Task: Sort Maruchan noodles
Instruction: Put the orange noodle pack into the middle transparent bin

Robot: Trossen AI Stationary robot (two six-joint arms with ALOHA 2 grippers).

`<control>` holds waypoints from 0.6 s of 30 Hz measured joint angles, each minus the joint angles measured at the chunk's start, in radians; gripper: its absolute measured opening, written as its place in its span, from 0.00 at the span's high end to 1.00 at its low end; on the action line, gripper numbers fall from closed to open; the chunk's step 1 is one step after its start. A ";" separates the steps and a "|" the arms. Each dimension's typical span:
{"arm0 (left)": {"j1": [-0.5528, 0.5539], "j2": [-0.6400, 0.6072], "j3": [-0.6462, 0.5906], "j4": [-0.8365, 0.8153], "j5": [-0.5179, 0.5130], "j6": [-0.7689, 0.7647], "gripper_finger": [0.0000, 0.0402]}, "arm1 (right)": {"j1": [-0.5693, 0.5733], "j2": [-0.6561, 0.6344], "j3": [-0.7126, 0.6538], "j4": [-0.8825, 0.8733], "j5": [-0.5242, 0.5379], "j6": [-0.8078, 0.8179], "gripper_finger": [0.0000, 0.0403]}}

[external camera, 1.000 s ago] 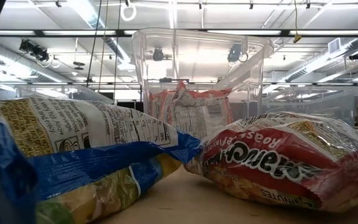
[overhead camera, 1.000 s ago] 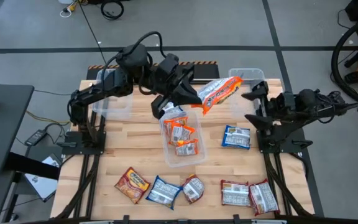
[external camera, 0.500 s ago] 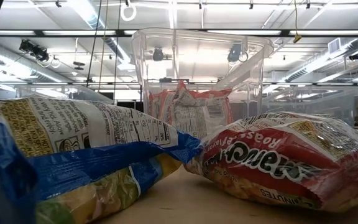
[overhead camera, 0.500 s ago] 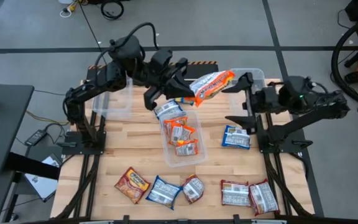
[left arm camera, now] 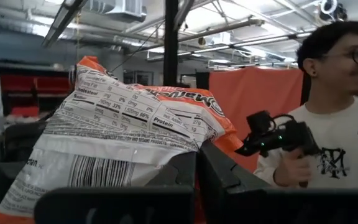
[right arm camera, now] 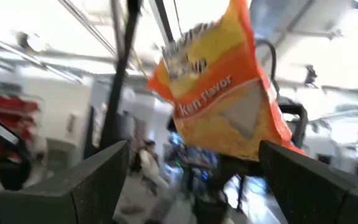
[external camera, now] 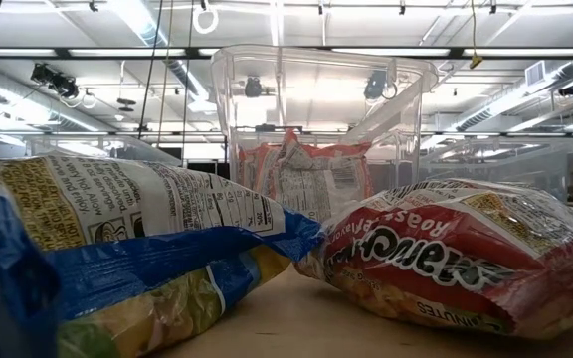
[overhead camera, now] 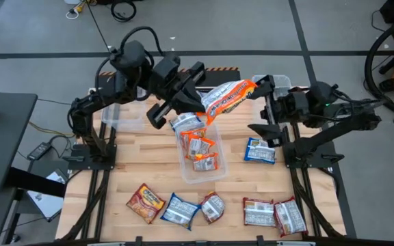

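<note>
One orange noodle packet [overhead camera: 227,98] is up in the air above the far end of the table [overhead camera: 135,160], pinched by its edge in the left gripper [overhead camera: 204,109], whose fingers [left arm camera: 213,168] are clamped tight on the wrapper. From the left wrist view the packet [left arm camera: 123,130] fans out past the fingertips, back side showing, barcode and nutrition panel facing the camera.

Right gripper [overhead camera: 262,102] sits just past the packet's free end, fingers [right arm camera: 101,177] spread wide with nothing between them. In the right wrist view the orange packet [right arm camera: 219,93] hangs in the gap ahead of the two fingers, not touching either as far as I can tell.

Under the left fingers is a clear bin [overhead camera: 198,152] in the middle of the table holding a few orange packets [overhead camera: 198,145]; in the low view it stands behind the nearest packets [external camera: 316,149]. Another clear bin [overhead camera: 125,109] is off on the left arm's side and a third [overhead camera: 277,83] is behind the right gripper.

Rest of the noodles are loose on the wood: a blue packet [overhead camera: 259,151] below the right gripper, then a row along the near edge with an orange one [overhead camera: 146,203], a blue one [overhead camera: 178,210], a dark red one [overhead camera: 212,207] and two more red ones [overhead camera: 273,214].

A person [left arm camera: 328,124] holding a dark device shows in the left wrist view beyond the table.
</note>
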 joint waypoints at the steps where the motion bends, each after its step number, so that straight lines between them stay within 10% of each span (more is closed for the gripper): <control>1: -0.003 0.000 0.000 0.002 0.002 0.012 0.98 | 0.000 -0.001 0.000 0.024 -0.020 0.002 0.10; 18: -0.018 0.044 0.002 0.028 0.113 0.271 0.99 | -0.119 0.019 -0.145 0.390 -0.190 0.194 0.13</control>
